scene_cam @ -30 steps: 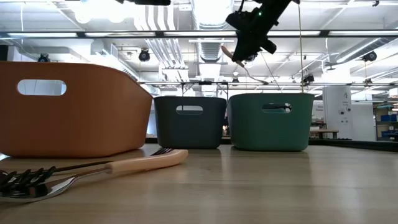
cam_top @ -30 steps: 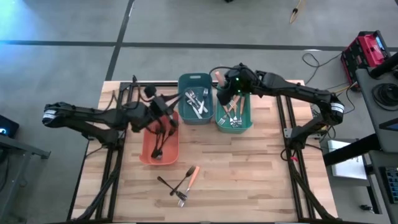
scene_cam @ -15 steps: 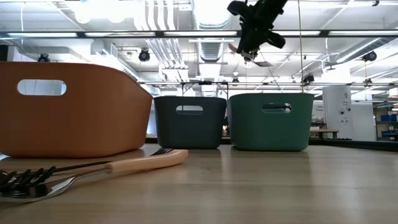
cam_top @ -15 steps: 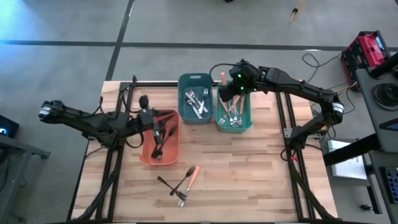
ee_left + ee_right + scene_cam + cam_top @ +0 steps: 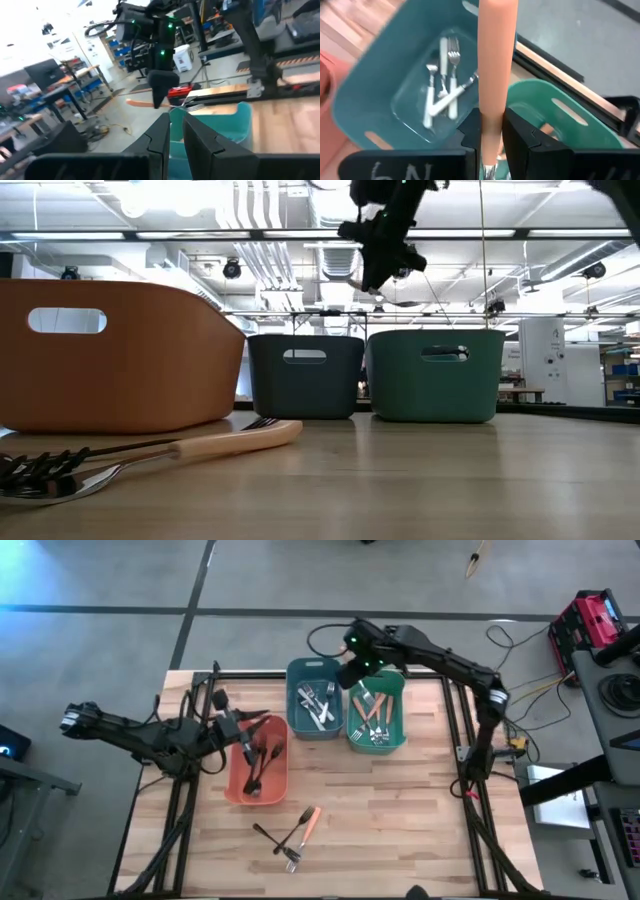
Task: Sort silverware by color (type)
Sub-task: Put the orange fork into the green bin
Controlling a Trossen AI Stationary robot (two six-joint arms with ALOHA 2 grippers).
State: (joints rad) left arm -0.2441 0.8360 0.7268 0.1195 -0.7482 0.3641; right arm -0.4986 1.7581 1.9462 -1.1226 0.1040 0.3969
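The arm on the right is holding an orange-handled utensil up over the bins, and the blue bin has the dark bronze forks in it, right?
Not quite: the blue bin holds white-handled pieces, as the right wrist view shows. The right end effector does hold the orange-handled utensil above the bins.

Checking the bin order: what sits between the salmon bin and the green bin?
In the high view, the blue bin, holding white-handled forks, sits between the salmon bin and the green bin.

Robotics lab: exposed ceiling ducts (image 5: 250, 250), strip lights, workbenches (image 5: 75, 82), concrete floor (image 5: 300, 580).
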